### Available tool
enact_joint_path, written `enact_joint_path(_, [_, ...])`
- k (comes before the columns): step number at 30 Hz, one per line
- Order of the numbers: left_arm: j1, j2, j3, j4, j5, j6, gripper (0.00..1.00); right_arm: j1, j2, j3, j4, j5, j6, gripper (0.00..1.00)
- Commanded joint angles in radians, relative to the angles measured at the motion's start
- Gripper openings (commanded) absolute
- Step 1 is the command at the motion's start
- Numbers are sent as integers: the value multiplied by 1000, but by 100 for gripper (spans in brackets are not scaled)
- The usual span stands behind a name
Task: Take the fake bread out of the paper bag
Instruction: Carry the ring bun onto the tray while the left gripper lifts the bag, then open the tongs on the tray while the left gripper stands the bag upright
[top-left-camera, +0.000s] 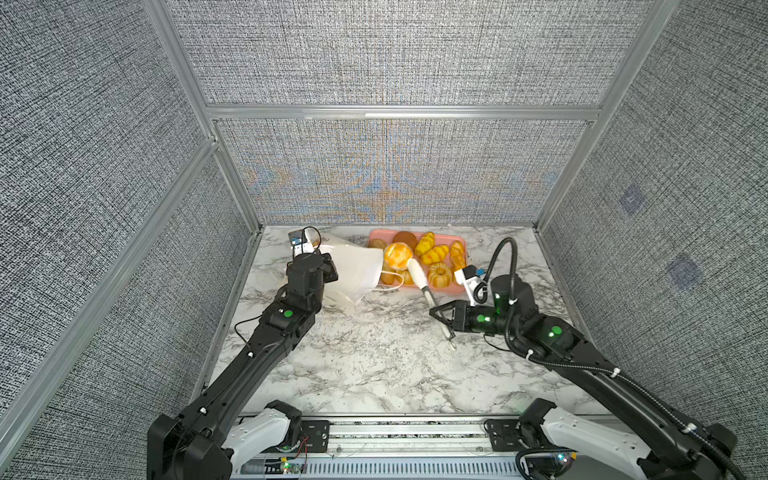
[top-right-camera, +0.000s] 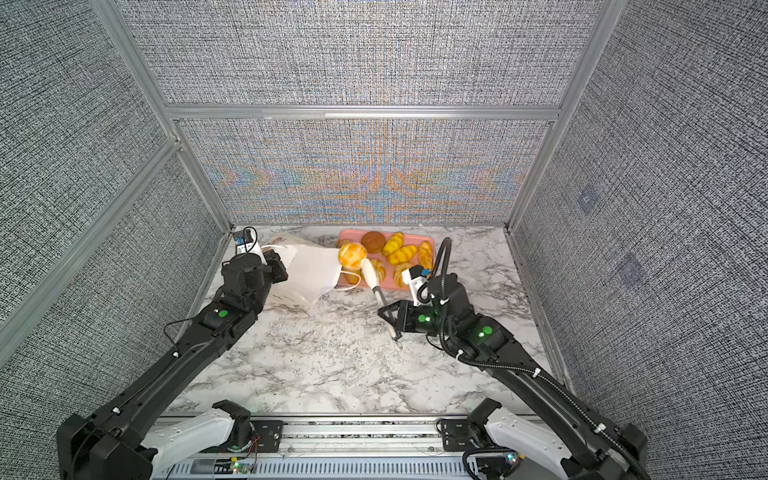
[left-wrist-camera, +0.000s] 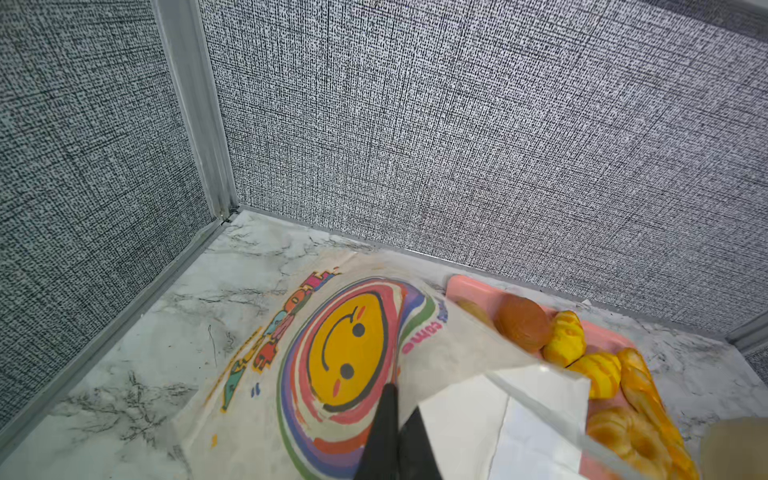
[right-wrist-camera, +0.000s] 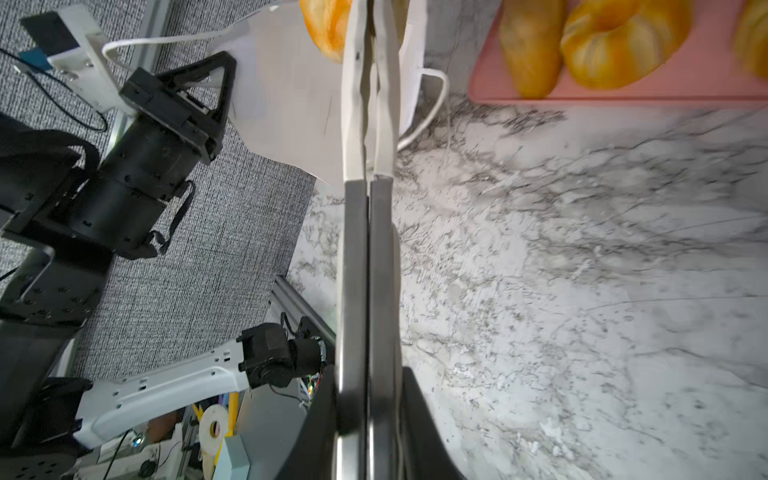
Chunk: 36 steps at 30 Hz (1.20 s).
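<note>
paper bag print, yellow smiley face, small word ending "come" beside it, block lettering unreadable

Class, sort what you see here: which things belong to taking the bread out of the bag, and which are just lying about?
In the job: paper bag, pinched by the left pincer; tongs, held by the right pincer; round bun at the tongs' tip; other pastries.
Just lying about: pink tray, marble table.
</note>
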Motion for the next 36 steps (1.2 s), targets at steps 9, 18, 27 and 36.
enact_joint_path(9, [239,140,348,-353,303,-159,0,-266,240,230,-124,-145,-217,0])
enact_joint_path(18, [456,243,360,-277,672,-312,0,-303,380,234,-153,-123,-271,0])
enact_joint_path(27, [565,335,294,-91,892,-448,0,-317,481,213,-161,-36,-315,0])
enact_joint_path(36, [596,368,268,-33,949,-445,0,-336,693,374,-170,-9,-352,0])
